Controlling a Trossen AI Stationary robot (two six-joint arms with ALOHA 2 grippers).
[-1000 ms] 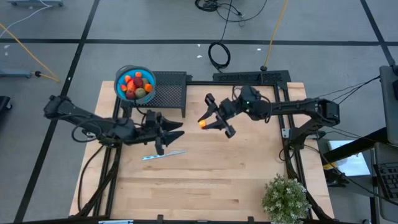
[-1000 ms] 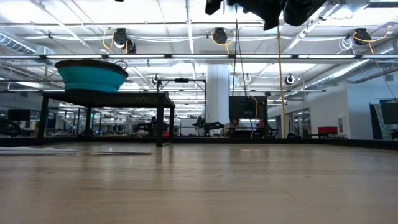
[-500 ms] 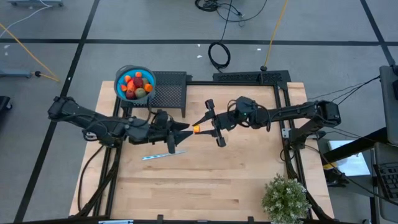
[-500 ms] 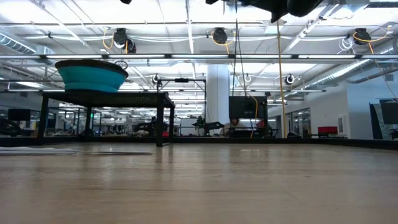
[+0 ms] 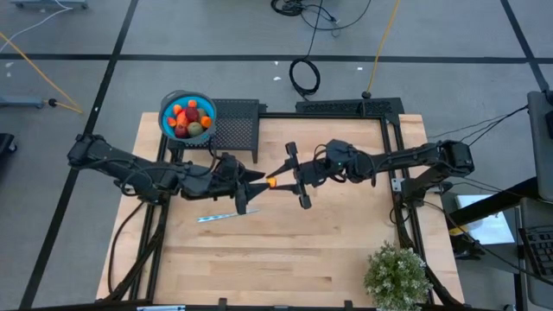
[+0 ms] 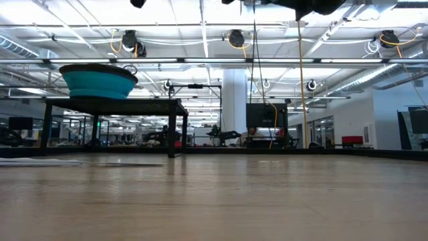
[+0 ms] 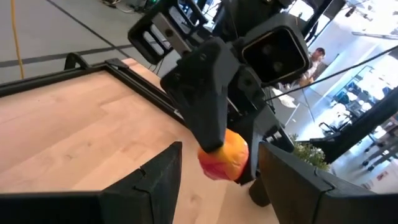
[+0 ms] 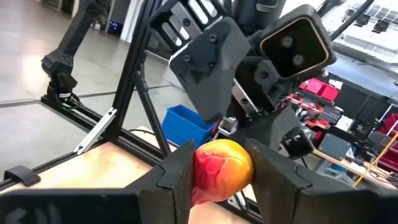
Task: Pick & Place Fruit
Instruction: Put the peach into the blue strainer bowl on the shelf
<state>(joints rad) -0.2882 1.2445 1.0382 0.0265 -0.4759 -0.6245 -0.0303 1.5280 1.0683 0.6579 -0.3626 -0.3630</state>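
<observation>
An orange-red fruit [image 5: 272, 181] hangs in the air over the middle of the table, with my right gripper [image 5: 279, 180] shut on it. My left gripper [image 5: 258, 182] has come from the table's left and is open. Its two fingers [image 7: 155, 177] stand on either side of the fruit [image 7: 224, 155], and a gap shows on both sides. Several more pieces of fruit [image 5: 190, 117], orange, red and brown, lie in the blue bowl [image 5: 167, 107] at the far left. The bowl rests on a black mesh stand [image 5: 235, 125]. My right gripper pinches the fruit by two opposite sides [image 8: 202, 168] between its two fingers [image 8: 171, 180]. The fingers come about level from the table's right. The fruit is lifted clear, high above the tabletop.
A slim silver knife [image 5: 226, 216] lies on the wood just near of the left gripper. A potted plant [image 5: 396, 275] stands at the near right corner. A black frame [image 5: 346, 108] runs along the table's far and right edges.
My right gripper has carried the fruit toward the table's left and rolled at the wrist. My left gripper has reached toward the table's right, so its fingers now stand around the fruit. Most of this came early in the second.
</observation>
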